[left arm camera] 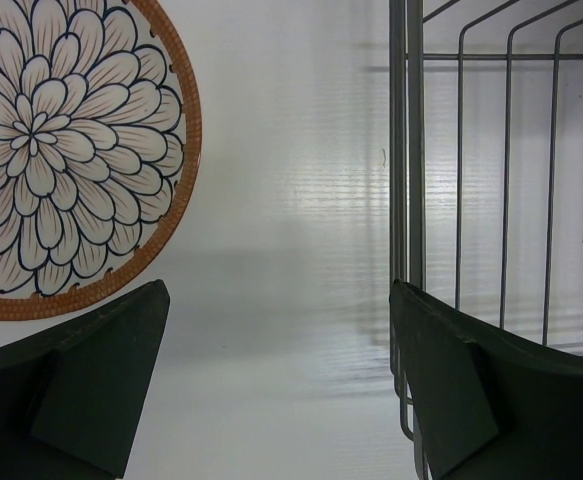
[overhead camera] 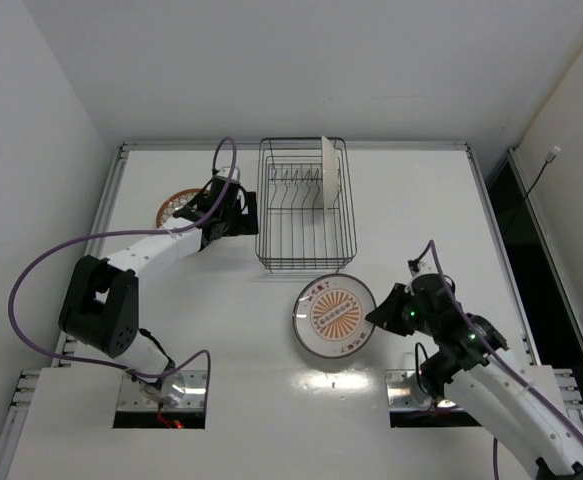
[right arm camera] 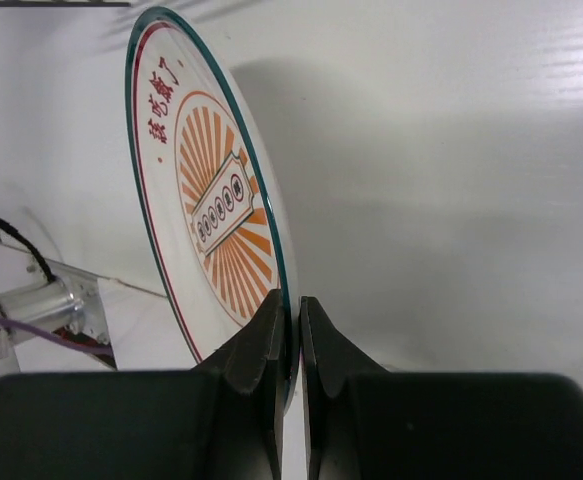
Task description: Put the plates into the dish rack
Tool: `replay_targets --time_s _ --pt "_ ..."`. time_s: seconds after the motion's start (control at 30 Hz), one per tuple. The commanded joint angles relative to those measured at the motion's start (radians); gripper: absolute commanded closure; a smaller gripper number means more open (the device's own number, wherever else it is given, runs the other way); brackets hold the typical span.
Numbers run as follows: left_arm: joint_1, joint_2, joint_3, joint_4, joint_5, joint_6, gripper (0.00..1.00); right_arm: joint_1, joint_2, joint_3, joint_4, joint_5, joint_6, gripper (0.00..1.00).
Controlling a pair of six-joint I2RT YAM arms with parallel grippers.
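Right gripper (right arm camera: 289, 308): mine, closed thin on the rim of the sunburst plate (right arm camera: 211, 200); plate is face up, just short of the near end of the dish rack (overhead camera: 306, 262); my left gripper (left arm camera: 279, 290) stands wide, holding nothing, between the rack's left wall and the flower plate (left arm camera: 51, 150); flower plate lies flat, face up; farther on, a third plate (overhead camera: 330, 172) stands on edge inside the rack at its far end.

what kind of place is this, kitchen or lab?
Probably a lab test cell, not a kitchen: bare white table boxed in by white panels, exposed purple cabling, dish rack as a prop.
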Motion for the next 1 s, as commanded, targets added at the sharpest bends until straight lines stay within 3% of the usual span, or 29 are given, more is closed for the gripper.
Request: replay_targets --time_s 0.0,0.2,0.33,0.7,0.97 --pt "0.004 -0.023 0.028 0.024 0.007 -0.007 0.09 0.003 -0.021 0.158 -0.137 0.046 -0.061 1.0" --pt "0.004 -0.023 0.028 0.024 0.007 -0.007 0.09 0.003 0.034 0.535 -0.352 0.219 -0.141 1.0" --pt "0.004 -0.023 0.028 0.024 0.007 -0.007 0.09 0.003 0.133 0.739 -0.394 0.351 -0.193 1.0" --pt "0.004 -0.023 0.028 0.024 0.016 -0.016 0.09 0.003 0.544 0.971 -0.147 0.543 -0.325 1.0" --pt "0.004 -0.023 0.039 0.024 0.016 -0.016 0.09 0.063 0.836 1.19 -0.061 0.696 -0.383 1.0"
